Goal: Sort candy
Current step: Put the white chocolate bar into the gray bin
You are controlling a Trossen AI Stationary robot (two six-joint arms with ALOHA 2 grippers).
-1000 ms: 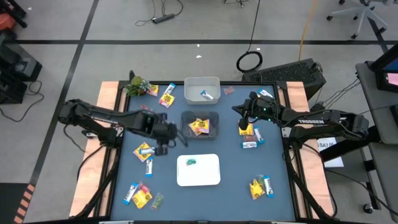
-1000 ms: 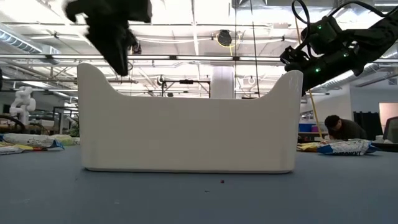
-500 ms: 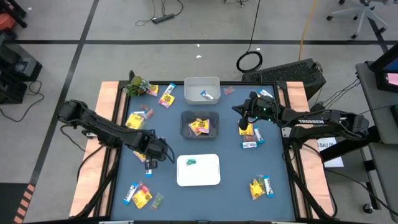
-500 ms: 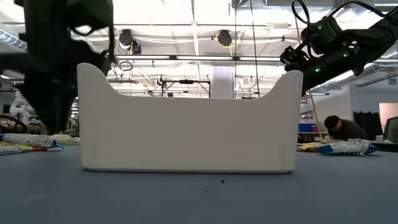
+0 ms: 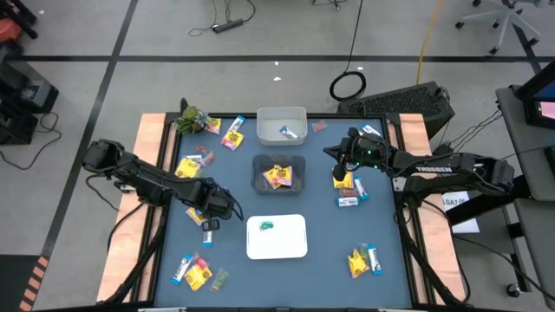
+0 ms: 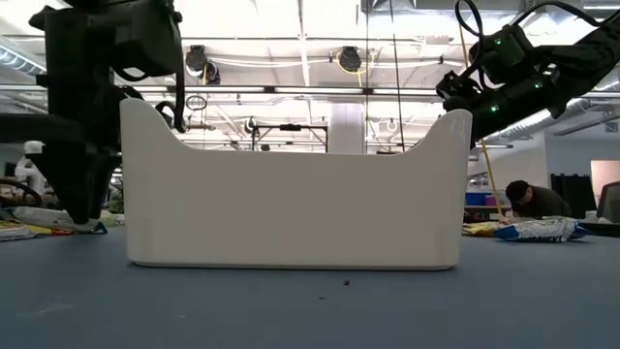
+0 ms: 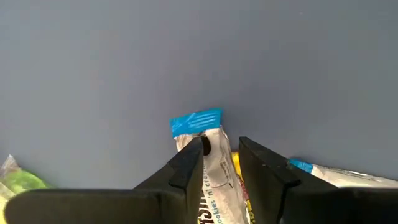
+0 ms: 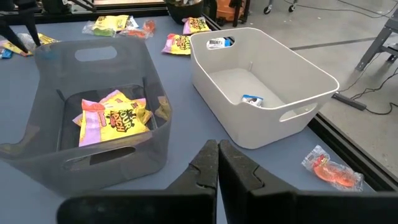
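Since a second ago the left gripper (image 5: 211,214) has swung away from the grey bin (image 5: 278,172) down to the mat's left side, where its narrowly parted fingers (image 7: 186,168) straddle a blue-and-white bar (image 7: 202,146) lying flat (whether they pinch it is unclear). Right gripper (image 8: 217,158) stays closed and empty beside the white bin (image 8: 267,87); yellow packets (image 8: 112,116) sit in the grey one.
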